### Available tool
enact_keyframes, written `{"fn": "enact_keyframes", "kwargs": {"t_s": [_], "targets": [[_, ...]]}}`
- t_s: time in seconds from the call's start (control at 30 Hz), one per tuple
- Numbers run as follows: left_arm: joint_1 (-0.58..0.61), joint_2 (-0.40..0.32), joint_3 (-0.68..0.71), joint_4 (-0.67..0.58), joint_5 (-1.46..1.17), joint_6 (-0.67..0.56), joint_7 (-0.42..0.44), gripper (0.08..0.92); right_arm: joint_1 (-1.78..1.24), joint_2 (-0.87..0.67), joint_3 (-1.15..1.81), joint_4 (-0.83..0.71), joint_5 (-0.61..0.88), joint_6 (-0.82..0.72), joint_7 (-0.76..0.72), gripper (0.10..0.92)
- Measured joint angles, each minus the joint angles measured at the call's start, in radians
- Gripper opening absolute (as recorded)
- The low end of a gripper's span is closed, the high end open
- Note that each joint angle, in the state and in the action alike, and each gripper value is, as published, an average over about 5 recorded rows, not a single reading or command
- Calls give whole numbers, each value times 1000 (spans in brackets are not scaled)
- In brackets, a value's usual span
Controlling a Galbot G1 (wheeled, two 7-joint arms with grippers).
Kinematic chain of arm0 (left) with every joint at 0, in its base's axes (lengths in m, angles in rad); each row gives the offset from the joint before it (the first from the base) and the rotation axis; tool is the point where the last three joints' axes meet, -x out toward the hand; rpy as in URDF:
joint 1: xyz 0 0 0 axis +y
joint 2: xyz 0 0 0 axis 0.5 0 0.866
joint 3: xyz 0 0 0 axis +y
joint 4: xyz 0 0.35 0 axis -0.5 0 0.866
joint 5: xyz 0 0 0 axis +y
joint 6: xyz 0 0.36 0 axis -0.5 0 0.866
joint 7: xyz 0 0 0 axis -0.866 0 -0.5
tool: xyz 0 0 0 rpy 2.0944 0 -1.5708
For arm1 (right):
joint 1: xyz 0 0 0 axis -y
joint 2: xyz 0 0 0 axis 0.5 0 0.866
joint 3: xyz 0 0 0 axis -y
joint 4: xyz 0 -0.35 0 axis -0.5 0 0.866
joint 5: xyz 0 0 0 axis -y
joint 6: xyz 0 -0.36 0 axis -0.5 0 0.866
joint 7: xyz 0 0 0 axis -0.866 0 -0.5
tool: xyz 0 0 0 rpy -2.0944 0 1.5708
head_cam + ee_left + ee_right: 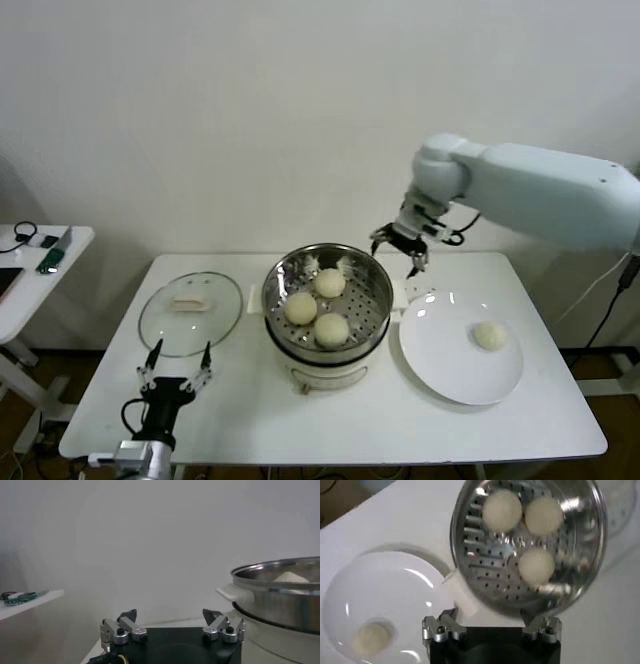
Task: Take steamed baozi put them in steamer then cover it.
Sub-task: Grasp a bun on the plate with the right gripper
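Observation:
The steel steamer (372,282) stands mid-table on its white base and holds three baozi (331,329) on its perforated tray. They also show in the right wrist view (536,565). A fourth baozi (489,335) lies on the white plate (440,365), also seen in the right wrist view (370,636). The glass cover (190,312) lies flat on the table left of the steamer. My right gripper (398,248) is open and empty, in the air behind the steamer's right rim. My left gripper (176,365) is open and empty, in the air over the table's front left.
A side table (30,270) with small items stands at the far left. The steamer's rim and side handle (231,593) lie well to the right of my left gripper. The white wall is behind the table.

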Motion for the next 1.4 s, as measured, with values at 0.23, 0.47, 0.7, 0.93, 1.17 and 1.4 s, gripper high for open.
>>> {"fn": "enact_keyframes", "kwargs": {"t_s": [0.23, 0.47, 0.7, 0.93, 1.17, 1.4], "targets": [[4, 1, 2, -9, 0, 0, 0, 823, -71, -148, 27, -38, 9, -81, 13, 823], [11, 3, -4, -14, 0, 4, 0, 823, -243, -257, 149, -92, -53, -116, 20, 823], [12, 1, -2, -11, 5, 9, 0, 823, -444, -297, 311, -162, -132, -132, 27, 823], [11, -2, -1, -8, 11, 14, -2, 823, -582, -290, 439, -246, -202, -133, 32, 823], [11, -7, -3, 0, 15, 15, -3, 823, -656, -251, 503, -322, -236, -132, 30, 823], [8, -6, -6, 0, 16, 19, -4, 823, -693, -205, 532, -376, -246, -134, 24, 823]]}}
